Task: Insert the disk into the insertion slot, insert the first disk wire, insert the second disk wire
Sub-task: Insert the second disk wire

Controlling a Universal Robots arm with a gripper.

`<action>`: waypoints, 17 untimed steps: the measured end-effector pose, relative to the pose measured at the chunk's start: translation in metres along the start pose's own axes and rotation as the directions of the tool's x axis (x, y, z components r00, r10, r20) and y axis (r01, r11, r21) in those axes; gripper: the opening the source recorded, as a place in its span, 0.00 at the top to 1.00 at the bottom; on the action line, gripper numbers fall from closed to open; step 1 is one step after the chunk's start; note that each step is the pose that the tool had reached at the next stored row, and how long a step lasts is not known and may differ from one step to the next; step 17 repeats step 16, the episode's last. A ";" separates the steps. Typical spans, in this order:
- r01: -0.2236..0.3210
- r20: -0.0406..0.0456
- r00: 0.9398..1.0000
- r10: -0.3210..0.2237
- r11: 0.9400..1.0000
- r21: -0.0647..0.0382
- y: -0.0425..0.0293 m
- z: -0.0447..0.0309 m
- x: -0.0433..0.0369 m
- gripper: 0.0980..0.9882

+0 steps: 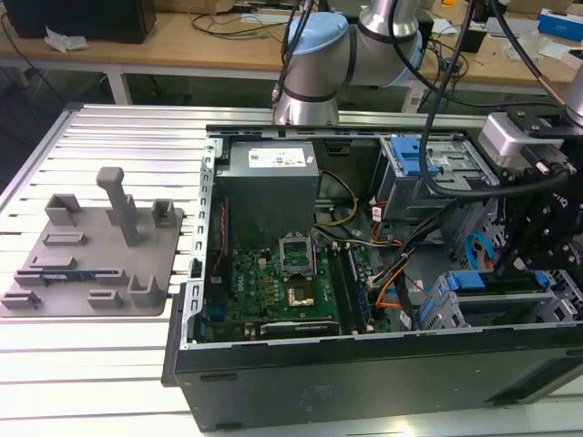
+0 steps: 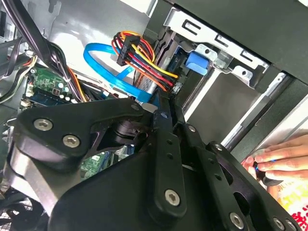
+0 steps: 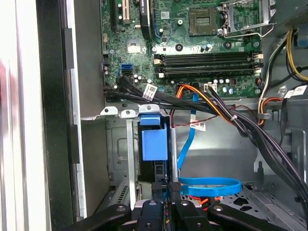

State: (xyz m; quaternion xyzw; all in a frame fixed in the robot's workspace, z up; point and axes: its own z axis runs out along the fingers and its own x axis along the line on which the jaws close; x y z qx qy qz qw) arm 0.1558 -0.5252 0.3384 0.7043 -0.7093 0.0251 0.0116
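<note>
The disk (image 3: 154, 140), in its bright blue frame, sits inside the grey sheet-metal insertion slot (image 3: 119, 144) at the case's front corner; in the exterior view it lies at the lower right (image 1: 474, 280). My gripper (image 3: 169, 186) hangs right at the disk's near end, fingers close together on the end of a flat blue wire (image 3: 209, 186) that loops away to one side. In the second wrist view the gripper (image 2: 162, 107) meets that blue wire (image 2: 103, 67) beside a bundle of coloured power wires (image 2: 144, 60) running to the disk's edge. From outside, the gripper (image 1: 524, 255) is down in the case.
The open computer case (image 1: 364, 364) holds a green motherboard (image 1: 282, 287), a power supply (image 1: 273, 182) and a taller grey bay with a blue latch (image 1: 414, 159). Black cable bundles (image 3: 260, 139) cross next to the slot. A person's hand (image 2: 276, 163) rests outside the case. A grey fixture plate (image 1: 91, 255) lies at the exterior view's left.
</note>
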 end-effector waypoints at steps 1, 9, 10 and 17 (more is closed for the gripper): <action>0.000 0.001 1.000 0.000 1.000 0.000 0.0001 0.0002 0.0000 0.91; 0.000 0.000 1.000 0.000 1.000 0.003 -0.0005 -0.0400 0.0005 0.86; 0.000 0.000 1.000 0.000 1.000 0.005 -0.0005 -0.0449 0.0004 0.86; 0.000 0.000 1.000 0.000 1.000 0.007 -0.0005 -0.0463 -0.0001 0.99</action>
